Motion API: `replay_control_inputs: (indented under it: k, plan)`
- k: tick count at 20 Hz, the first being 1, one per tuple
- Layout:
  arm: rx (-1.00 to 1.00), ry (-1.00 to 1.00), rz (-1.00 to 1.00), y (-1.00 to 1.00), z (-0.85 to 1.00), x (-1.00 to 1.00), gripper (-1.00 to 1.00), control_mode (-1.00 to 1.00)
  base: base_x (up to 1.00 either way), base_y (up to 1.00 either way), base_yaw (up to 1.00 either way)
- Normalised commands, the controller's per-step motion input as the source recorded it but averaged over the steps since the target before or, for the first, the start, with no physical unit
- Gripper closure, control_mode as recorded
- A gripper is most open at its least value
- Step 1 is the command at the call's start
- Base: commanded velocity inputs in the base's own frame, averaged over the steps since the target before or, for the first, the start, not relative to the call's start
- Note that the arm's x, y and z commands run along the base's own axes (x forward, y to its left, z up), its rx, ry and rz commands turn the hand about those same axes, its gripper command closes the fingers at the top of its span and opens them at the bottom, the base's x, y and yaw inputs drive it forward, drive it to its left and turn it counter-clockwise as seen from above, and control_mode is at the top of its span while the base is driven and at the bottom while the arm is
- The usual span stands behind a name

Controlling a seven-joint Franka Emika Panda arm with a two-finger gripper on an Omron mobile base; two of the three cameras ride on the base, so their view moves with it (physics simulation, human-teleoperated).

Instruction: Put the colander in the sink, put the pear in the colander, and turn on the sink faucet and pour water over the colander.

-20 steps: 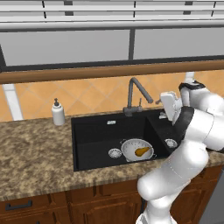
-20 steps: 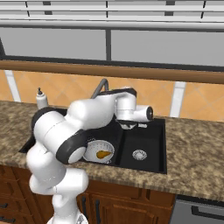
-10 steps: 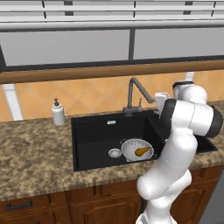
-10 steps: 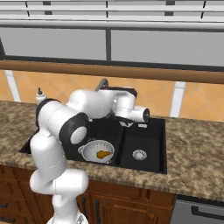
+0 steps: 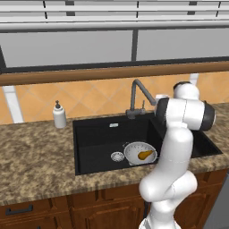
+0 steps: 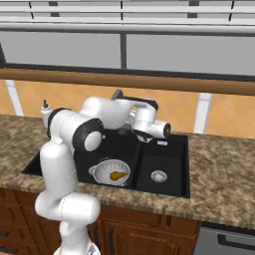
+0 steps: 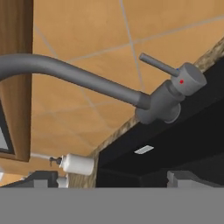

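The light grey colander (image 5: pixel 134 150) stands in the wide basin of the black sink (image 5: pixel 96 136), with the yellow-brown pear (image 5: pixel 145 155) lying inside it; both also show in the right base view, colander (image 6: pixel 107 169) and pear (image 6: pixel 117 175). The dark grey faucet (image 5: pixel 135 95) rises behind the sink. In the rolled hand view the faucet (image 7: pixel 87 83) lies sideways, its lever (image 7: pixel 158 65) pointing up-left from the body. My gripper (image 7: pixel 113 178) is open with nothing between its fingertips, a short way from the faucet body and pointing at it.
A white soap bottle (image 5: pixel 59 115) stands on the speckled granite counter (image 5: pixel 36 156) left of the sink. The narrow basin (image 6: pixel 162 167) with its silver drain lies to the right. A wooden ledge (image 5: pixel 89 75) and windows run above the tiled backsplash.
The arm has swung its elbow round and the hand has shifted left, closer to the faucet. Colander and pear have stayed put. The jaws remain open.
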Motion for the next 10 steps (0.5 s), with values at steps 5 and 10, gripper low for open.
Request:
replay_control_inputs:
  k: [5, 10]
  plan:
    - [0.0, 0.0, 0.0, 0.1, -0.14, 0.24, -1.0, -1.0, 0.0, 0.0, 0.0]
    - [0.0, 0.0, 0.0, 0.13, -0.16, 0.26, -1.0, -1.0, 0.0, 0.0, 0.0]
